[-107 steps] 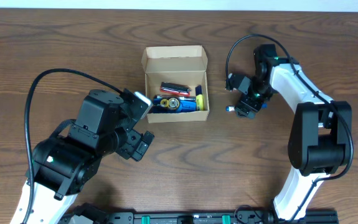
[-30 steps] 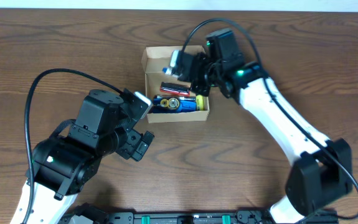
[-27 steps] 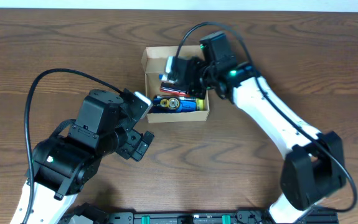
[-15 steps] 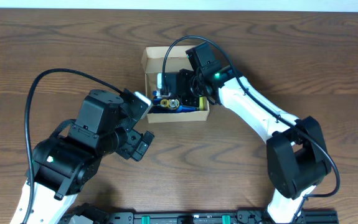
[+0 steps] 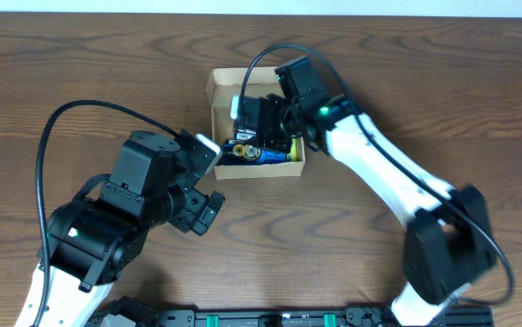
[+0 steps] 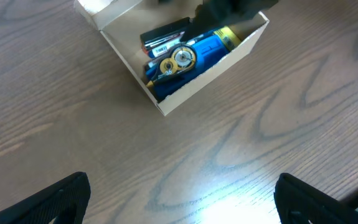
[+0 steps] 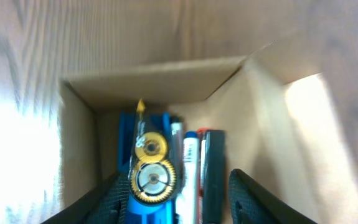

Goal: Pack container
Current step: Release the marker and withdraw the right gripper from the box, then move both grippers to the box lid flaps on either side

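Note:
The container (image 5: 254, 84) is a tan cardboard box standing open, lid flap folded back, left of the table's middle. In it lie a blue dispenser with gold gears (image 7: 149, 168), a white pen (image 7: 190, 163) and a black-and-red item (image 7: 211, 168). My right gripper (image 5: 250, 127) hovers above the box. Its jaws are open, above these things without touching them (image 7: 179, 205). My left gripper (image 6: 185, 205) hovers wide open over bare wood, near the container (image 6: 191, 87), with nothing between its fingers.
Brown wood table (image 5: 79, 64) all round the box. My left arm's bulk (image 5: 115, 218) fills the near left. My right arm (image 5: 397, 173) stretches from the near right across to the box.
My right gripper has moved left from the table right of the box, risen, and its jaws have gone from wide open to half open. The left arm has not moved.

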